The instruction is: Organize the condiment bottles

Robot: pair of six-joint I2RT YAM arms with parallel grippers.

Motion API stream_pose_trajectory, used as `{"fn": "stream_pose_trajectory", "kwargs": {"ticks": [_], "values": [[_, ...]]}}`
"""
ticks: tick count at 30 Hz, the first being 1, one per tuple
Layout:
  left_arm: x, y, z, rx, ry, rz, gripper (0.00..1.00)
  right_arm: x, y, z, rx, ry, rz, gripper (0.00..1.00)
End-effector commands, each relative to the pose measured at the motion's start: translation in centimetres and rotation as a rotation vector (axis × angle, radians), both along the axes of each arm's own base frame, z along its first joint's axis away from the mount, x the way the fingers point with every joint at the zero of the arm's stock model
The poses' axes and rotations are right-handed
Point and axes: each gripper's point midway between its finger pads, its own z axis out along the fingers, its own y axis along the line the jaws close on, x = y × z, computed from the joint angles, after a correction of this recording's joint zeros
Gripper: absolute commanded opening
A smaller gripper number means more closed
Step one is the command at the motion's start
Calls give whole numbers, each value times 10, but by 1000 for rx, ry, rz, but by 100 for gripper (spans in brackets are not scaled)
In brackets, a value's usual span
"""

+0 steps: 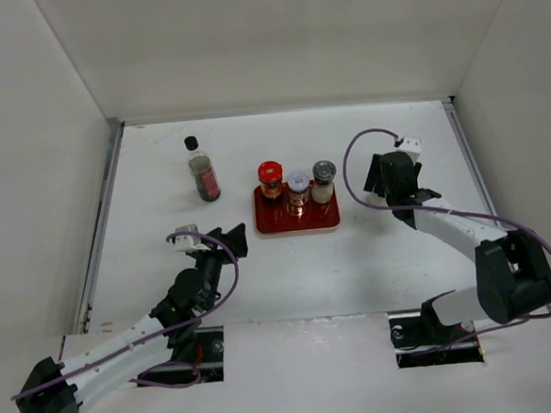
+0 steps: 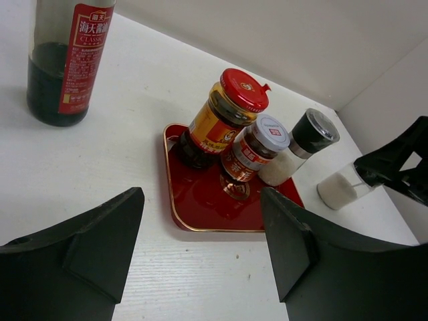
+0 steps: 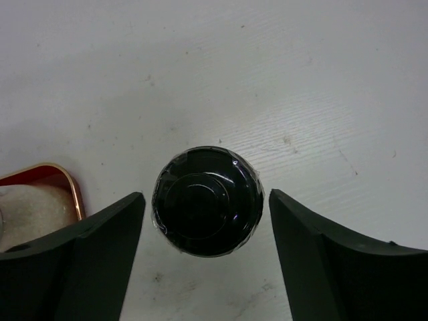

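Two fingers of the right gripper [image 3: 206, 195] stood spread, one on each side of the short black-capped bottle [image 3: 204, 214], with gaps on both sides and nothing gripped. The bottle stood on the table [image 3: 267, 67], just right of the red tray [image 1: 298, 226]. On the tray, in a row: red-lidded jar [image 1: 271, 177], pale-lidded jar [image 1: 298, 184], grey-lidded shaker [image 1: 324, 177]. Left gripper [image 2: 202, 197] likewise spread and empty, near the tray's front-left corner. Tall black-capped bottle [image 1: 202, 174] upright, left of the tray, apart from it.
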Motion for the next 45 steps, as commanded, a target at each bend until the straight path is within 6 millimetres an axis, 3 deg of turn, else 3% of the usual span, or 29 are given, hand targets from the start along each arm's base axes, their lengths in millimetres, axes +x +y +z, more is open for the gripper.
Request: {"fn": "stream_pose_trajectory", "kwargs": {"ticks": [1, 3, 5, 8, 13, 18, 22, 27, 32, 36, 40, 42, 45], "values": [[-4, 6, -25, 12, 13, 0, 69, 21, 3, 25, 46, -88, -11, 76], [-5, 5, -25, 14, 13, -6, 69, 20, 2, 27, 42, -91, -17, 65], [-5, 5, -24, 11, 11, -1, 69, 11, -5, 41, 33, -137, -46, 56], [-3, 7, -25, 12, 14, 5, 69, -12, 10, 67, 32, -213, -11, 55], [-4, 7, -24, 9, 14, 8, 69, -49, 65, 91, 119, -277, 165, 55], [-1, 8, -27, 26, 30, 18, 68, -67, 133, 106, 220, -332, 319, 55], [5, 13, -21, 54, 57, 69, 68, -62, 168, 101, 220, -326, 364, 55], [15, 21, 5, 111, 111, 157, 69, -49, 198, 87, 178, -305, 405, 55], [24, 26, 47, 111, 108, 203, 77, -41, 206, 76, 85, -308, 385, 55], [43, 32, 65, 158, 126, 256, 82, -36, 209, 75, 52, -317, 376, 56], [59, 34, 80, 180, 142, 278, 85, -33, 210, 59, 14, -281, 379, 57], [70, 44, 90, 209, 154, 316, 86, -33, 211, 50, 7, -264, 381, 63], [83, 56, 101, 230, 176, 364, 86, -33, 214, 43, -8, -246, 396, 84]]}}
